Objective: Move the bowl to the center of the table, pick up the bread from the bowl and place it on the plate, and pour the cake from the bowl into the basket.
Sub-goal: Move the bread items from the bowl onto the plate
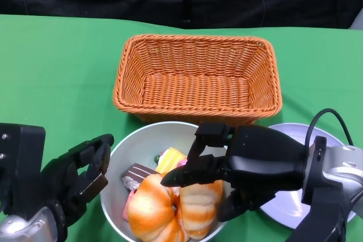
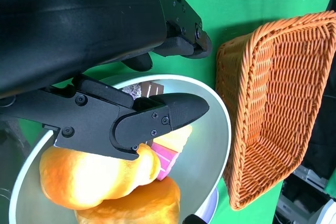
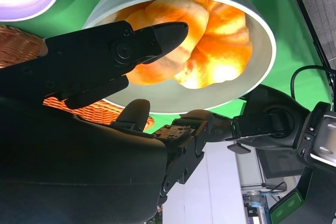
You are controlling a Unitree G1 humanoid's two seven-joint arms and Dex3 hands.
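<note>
The grey round bowl [image 1: 122,157] sits on the green surface [image 1: 57,72], holding the golden-orange glossy bread [image 1: 153,211] and pieces of cake [image 1: 170,158]. The right hand [image 1: 227,165] reaches over the bowl, its fingers [image 1: 187,178] just above the bread; whether they pinch it is hard to tell. The left hand [image 1: 79,174] rests beside the bowl's rim, fingers spread, holding nothing. Beyond the fingers stands the orange woven wicker basket [image 1: 195,77]; the pale plate [image 1: 295,202] lies beneath the right forearm. No writing is readable.
</note>
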